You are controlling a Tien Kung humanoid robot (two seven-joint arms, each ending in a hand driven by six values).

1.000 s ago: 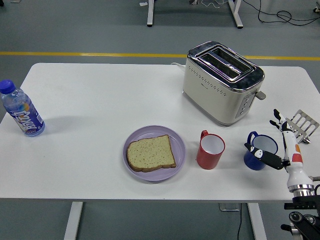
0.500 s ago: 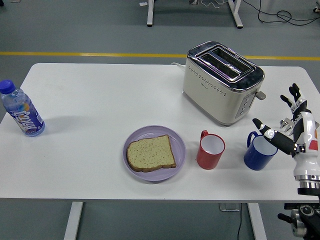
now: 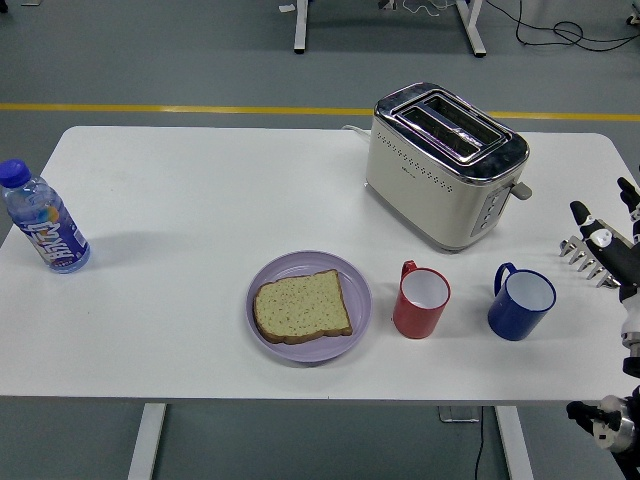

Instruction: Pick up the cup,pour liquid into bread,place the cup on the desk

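A plastic water bottle (image 3: 41,222) with a blue cap stood at the far left of the white table (image 3: 200,200), well apart from everything else. Near the front centre, a slice of bread (image 3: 301,306) lay flat on a lilac plate (image 3: 309,306). Just to its right stood a red cup (image 3: 421,299), upright, its white inside showing and its handle turned to the back left. A blue cup (image 3: 521,302) stood upright further right, apart from the red one, its handle also at the back left. Behind the two cups, a cream and chrome toaster (image 3: 445,164) sat at an angle, both slots open to the ceiling. At the table's right edge, a metal, comb-like rack (image 3: 589,258) lay beside the robot's right hand (image 3: 618,232), which was only partly in frame; its fingers were partly spread. The hand was clear of both cups. The left arm was out of frame.
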